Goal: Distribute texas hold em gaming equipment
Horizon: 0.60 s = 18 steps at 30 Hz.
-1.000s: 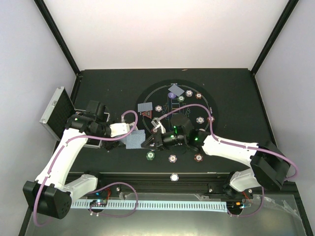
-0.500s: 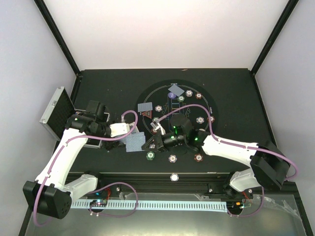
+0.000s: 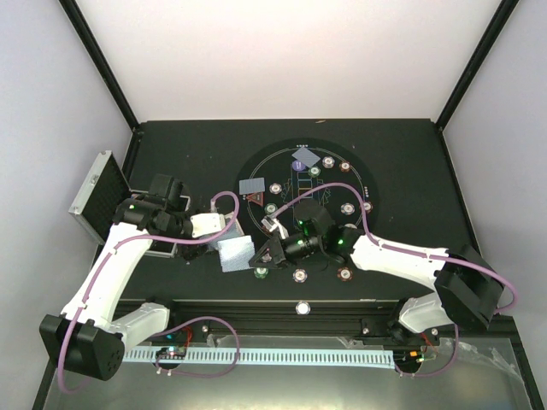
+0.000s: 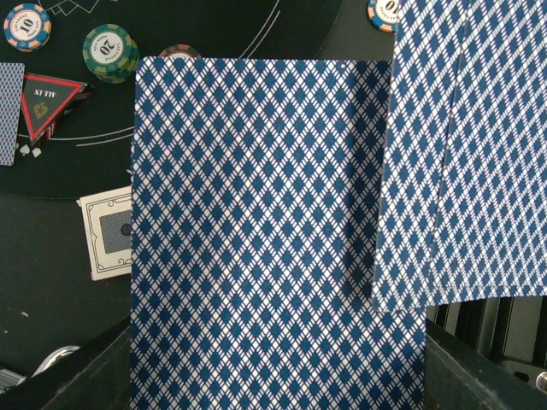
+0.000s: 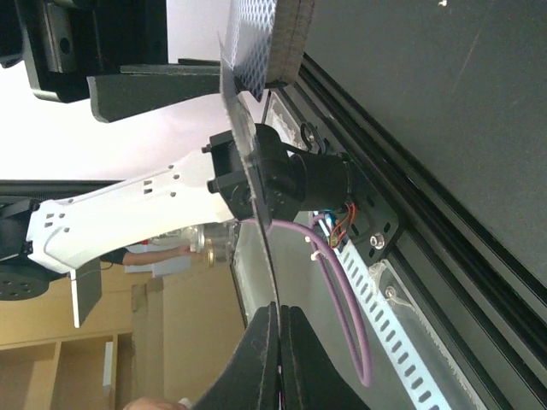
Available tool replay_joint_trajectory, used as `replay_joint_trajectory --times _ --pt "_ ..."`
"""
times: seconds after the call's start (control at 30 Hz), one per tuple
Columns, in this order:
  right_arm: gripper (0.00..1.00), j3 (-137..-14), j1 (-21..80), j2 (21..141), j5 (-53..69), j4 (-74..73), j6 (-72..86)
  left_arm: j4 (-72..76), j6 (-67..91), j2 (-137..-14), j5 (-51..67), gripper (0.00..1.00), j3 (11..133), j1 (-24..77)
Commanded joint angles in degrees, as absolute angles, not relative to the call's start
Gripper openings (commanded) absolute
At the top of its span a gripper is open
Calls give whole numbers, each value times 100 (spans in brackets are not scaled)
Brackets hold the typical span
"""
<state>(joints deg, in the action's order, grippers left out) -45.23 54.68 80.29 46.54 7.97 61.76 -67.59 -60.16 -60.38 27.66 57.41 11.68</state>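
Observation:
My left gripper (image 3: 227, 243) holds a deck of blue diamond-backed playing cards (image 4: 256, 239), held off the table left of the round black mat (image 3: 389, 184). The deck hides its fingers in the left wrist view. My right gripper (image 5: 278, 318) is shut on a single card (image 5: 253, 205), seen edge-on, right beside the deck (image 5: 275, 38). That card (image 4: 466, 154) overlaps the deck's right side. Striped chips lie around the mat, among them a green one (image 3: 261, 273) and a green stack (image 4: 111, 53). A red triangle marker (image 4: 49, 102) and two dealt card piles (image 3: 305, 156), (image 3: 250, 186) also lie there.
The silver ribbed case (image 3: 94, 195) stands open at the table's left edge. A white button disc (image 3: 302, 307) sits on the near rail. A bordered card (image 4: 107, 232) lies on the table behind the deck. The right arm reaches across the mat's near half.
The deck has tilted and shifted slightly toward the near edge, and my right gripper moved down and toward the near edge with it, staying at the deck's right side. Both grips held.

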Motion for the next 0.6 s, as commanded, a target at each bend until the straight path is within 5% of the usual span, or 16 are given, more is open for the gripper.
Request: replay_joint_trajectory --times 0.0,0.57 --pt "1 -4522 5506 7901 4759 702 6008 -6818 -6018 -6054 2981 2 5995 1160" --pt "1 -4097 5522 7498 4748 286 5538 -6719 -5834 -6236 2689 1 6187 1143"
